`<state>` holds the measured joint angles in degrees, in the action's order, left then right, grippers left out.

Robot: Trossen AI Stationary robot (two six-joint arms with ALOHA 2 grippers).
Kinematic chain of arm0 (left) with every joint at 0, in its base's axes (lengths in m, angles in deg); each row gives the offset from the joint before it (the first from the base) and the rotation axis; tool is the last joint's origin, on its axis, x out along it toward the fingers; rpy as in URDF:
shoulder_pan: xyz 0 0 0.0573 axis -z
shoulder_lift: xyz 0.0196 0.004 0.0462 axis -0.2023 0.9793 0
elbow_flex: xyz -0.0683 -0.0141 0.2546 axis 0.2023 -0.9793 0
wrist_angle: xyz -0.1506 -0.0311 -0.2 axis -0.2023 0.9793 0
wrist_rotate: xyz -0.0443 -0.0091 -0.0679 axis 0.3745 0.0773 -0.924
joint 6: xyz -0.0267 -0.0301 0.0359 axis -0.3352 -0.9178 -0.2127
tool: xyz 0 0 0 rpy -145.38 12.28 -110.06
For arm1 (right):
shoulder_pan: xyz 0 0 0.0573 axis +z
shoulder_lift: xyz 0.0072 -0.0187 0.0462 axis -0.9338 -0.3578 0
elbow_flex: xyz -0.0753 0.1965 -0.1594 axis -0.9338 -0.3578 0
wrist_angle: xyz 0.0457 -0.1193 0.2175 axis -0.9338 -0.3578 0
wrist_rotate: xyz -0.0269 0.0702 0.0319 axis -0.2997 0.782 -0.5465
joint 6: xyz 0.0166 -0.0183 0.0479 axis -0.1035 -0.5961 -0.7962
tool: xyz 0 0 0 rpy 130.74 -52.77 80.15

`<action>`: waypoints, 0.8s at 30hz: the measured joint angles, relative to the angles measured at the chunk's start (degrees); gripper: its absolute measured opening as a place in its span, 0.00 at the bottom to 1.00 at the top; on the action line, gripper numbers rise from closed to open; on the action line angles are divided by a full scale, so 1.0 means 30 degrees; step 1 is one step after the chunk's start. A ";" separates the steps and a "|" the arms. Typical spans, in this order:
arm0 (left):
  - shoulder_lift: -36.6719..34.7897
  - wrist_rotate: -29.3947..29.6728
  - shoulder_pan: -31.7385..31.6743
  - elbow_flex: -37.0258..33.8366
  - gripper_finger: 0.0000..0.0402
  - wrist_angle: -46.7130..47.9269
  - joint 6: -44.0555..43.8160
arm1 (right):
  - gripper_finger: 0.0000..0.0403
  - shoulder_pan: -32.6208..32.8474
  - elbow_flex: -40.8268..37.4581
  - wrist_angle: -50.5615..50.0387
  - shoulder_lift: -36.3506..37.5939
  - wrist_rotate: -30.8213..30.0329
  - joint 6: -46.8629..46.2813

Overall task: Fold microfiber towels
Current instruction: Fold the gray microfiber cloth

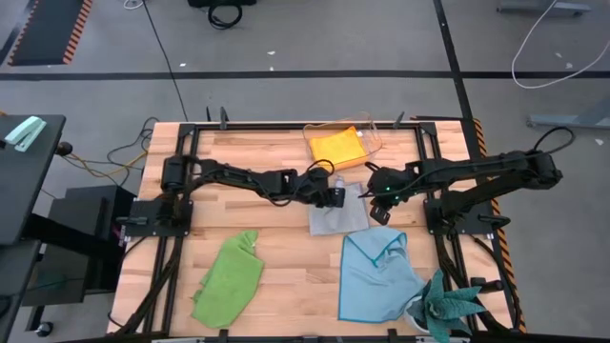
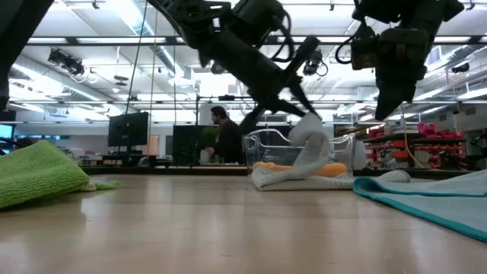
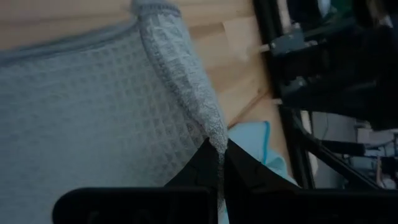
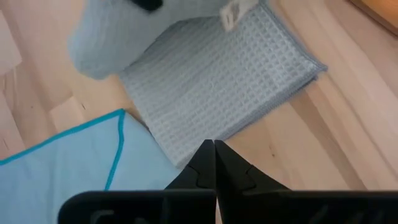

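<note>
On the wooden worktop (image 1: pixel 286 248), a crumpled lime-green microfiber towel (image 1: pixel 229 278) lies leftmost; mid-worktop, the left hand (image 1: pixel 335 196) pinches the grey waffle-weave towel's (image 1: pixel 335 217) raised edge; the right hand (image 1: pixel 380 211) hovers closed, empty, above it.

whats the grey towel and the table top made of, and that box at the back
Grey towel: soft woven cloth, probably microfiber, with a waffle-grid texture and stitched hem; matte. Table top: pale wood planks with visible grain and joints, smooth, slightly satin. Box: clear, glossy, likely plastic; the orange-yellow towel shows through it.
</note>
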<state>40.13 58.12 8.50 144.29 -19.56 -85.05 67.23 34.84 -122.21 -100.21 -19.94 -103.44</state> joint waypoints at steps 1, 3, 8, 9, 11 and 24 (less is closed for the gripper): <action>0.0255 -0.0106 0.0021 0.0404 0.03 0.0001 0.0070 | 0.00 0.0000 0.0000 -0.0009 0.0000 -0.0007 0.0007; 0.0919 -0.0204 0.0054 0.1382 0.03 -0.0124 0.0403 | 0.00 0.0007 0.0000 -0.0009 -0.0007 0.0000 0.0105; 0.2398 -0.0700 0.0033 0.3144 0.03 0.0431 0.0880 | 0.00 0.0000 0.0000 -0.0039 0.0042 0.0000 0.0146; 0.2521 -0.0720 0.0025 0.3295 0.04 0.0659 0.0928 | 0.00 0.0000 0.0000 -0.0040 0.0059 0.0000 0.0146; 0.2696 -0.0715 -0.0008 0.3404 0.08 0.0904 0.0921 | 0.00 0.0004 0.0000 -0.0145 0.0100 0.0007 0.0123; 0.2718 -0.0708 -0.0281 0.3379 0.36 0.1103 0.1077 | 0.03 0.0022 0.0007 -0.0171 0.0211 0.0007 0.0002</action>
<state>48.28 56.00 7.66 154.43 -16.25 -81.82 67.29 34.86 -122.73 -99.57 -19.92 -103.43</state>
